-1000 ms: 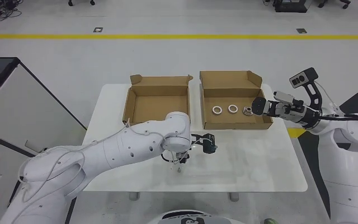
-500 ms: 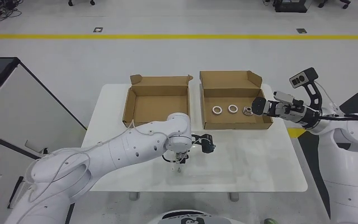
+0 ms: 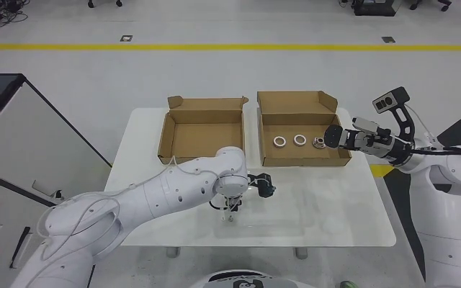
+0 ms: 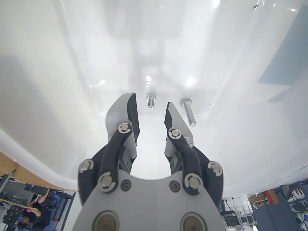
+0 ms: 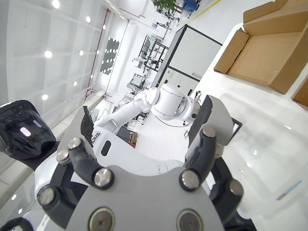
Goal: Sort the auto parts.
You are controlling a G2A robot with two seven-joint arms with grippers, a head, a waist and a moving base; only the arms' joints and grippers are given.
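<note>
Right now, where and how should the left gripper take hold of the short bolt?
Pinch the short bolt across its shank below the head, descending from above. It lies flat, its axis along the open left gripper's gap, so the pads would meet its sides; the long bolt lies outside.

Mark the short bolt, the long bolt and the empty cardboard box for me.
short bolt (image 4: 150, 100): left wrist view, just below its head.
long bolt (image 4: 189, 112): left wrist view, mid-shank.
empty cardboard box (image 3: 204, 139): top view, bare floor.
</note>
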